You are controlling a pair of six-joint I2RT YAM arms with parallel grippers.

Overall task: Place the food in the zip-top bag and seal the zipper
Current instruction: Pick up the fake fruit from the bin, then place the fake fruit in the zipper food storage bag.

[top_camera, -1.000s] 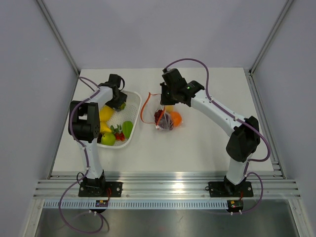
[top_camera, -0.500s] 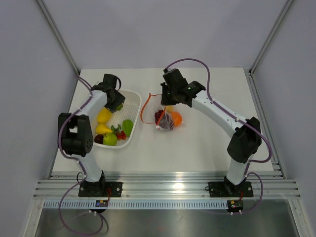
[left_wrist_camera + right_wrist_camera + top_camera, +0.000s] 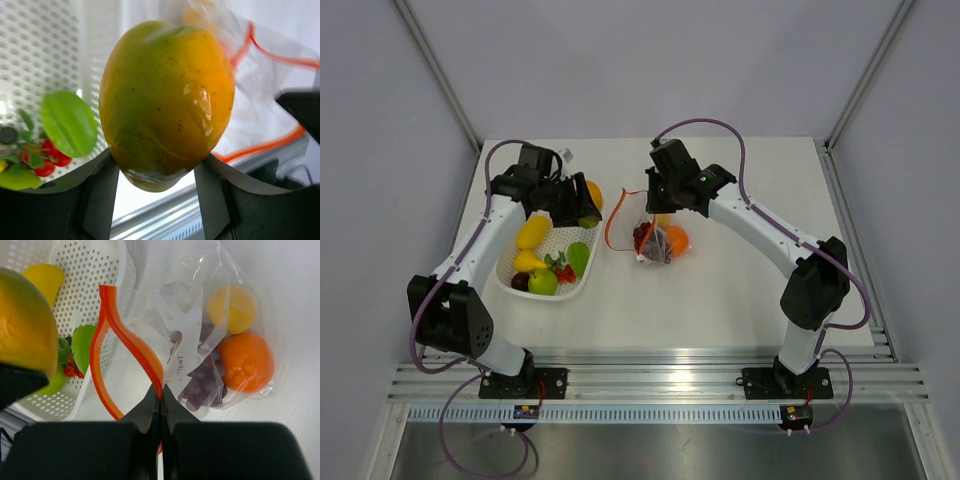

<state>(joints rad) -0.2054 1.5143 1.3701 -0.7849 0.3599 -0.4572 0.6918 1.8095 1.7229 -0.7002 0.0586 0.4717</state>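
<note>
The clear zip-top bag (image 3: 655,240) lies mid-table with an orange (image 3: 675,239), a yellow fruit and dark grapes (image 3: 200,385) inside. Its red-orange zipper (image 3: 127,342) stands open in a loop facing the basket. My right gripper (image 3: 160,390) is shut on the zipper's upper strip and holds the mouth up. My left gripper (image 3: 155,175) is shut on a yellow-green mango (image 3: 167,100), held above the basket's right rim close to the bag mouth; the mango also shows in the top view (image 3: 588,196).
A white perforated basket (image 3: 582,282) at the left holds a yellow lemon (image 3: 532,232), a green apple (image 3: 540,283), a green leaf-shaped piece (image 3: 578,258), strawberries and a dark fruit. The table's metal rail runs along the near edge.
My left arm has lifted out of the basket and swung right, carrying the mango toward the bag mouth. The right arm and bag have stayed put.
</note>
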